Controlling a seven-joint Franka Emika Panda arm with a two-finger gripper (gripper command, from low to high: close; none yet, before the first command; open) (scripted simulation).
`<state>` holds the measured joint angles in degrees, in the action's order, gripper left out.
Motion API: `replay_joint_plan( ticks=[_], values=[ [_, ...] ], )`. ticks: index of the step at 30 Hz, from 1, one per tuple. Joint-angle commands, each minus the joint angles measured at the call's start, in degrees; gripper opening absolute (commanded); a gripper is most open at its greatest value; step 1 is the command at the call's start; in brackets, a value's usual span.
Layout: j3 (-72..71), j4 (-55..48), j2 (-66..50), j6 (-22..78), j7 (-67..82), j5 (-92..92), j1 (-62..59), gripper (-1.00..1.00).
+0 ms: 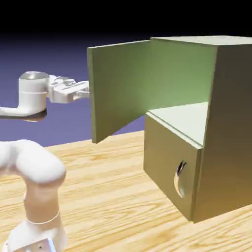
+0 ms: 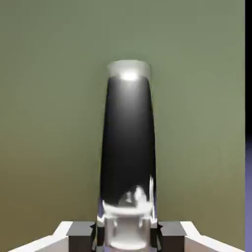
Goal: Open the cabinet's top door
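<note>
**Spotter:** What's the hand doing?

**Me:** My gripper (image 2: 127,231) is clamped on the door's silver handle (image 2: 128,147); in the hand view it runs up between the fingertips (image 2: 81,231), olive panel behind it.

**Spotter:** And the top door?

**Me:** The top door (image 1: 118,88) stands swung wide off the cabinet (image 1: 229,128), face-on to the hand, with the pale green inside exposed. The lower panel (image 1: 167,162) is shut, as it should be.

**Spotter:** So what's left?

**Me:** Little, I'd judge. The opening looks done; maybe a bit more swing, then let go.
</note>
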<state>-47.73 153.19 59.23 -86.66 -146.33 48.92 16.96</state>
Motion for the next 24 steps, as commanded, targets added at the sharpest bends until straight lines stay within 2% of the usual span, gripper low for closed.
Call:
replay_joint_plan(
  ticks=[1, 12, 24],
  values=[
    [-2.1, -2.0, -1.3, 2.0, -0.4, -1.4, -1.7, -1.00],
    [-22.6, -23.8, -9.9, 20.0, -2.3, -11.4, -23.9, -1.00],
    [-38.9, -45.8, -7.0, 33.8, 1.3, -17.8, -48.8, -1.00]
  ],
)
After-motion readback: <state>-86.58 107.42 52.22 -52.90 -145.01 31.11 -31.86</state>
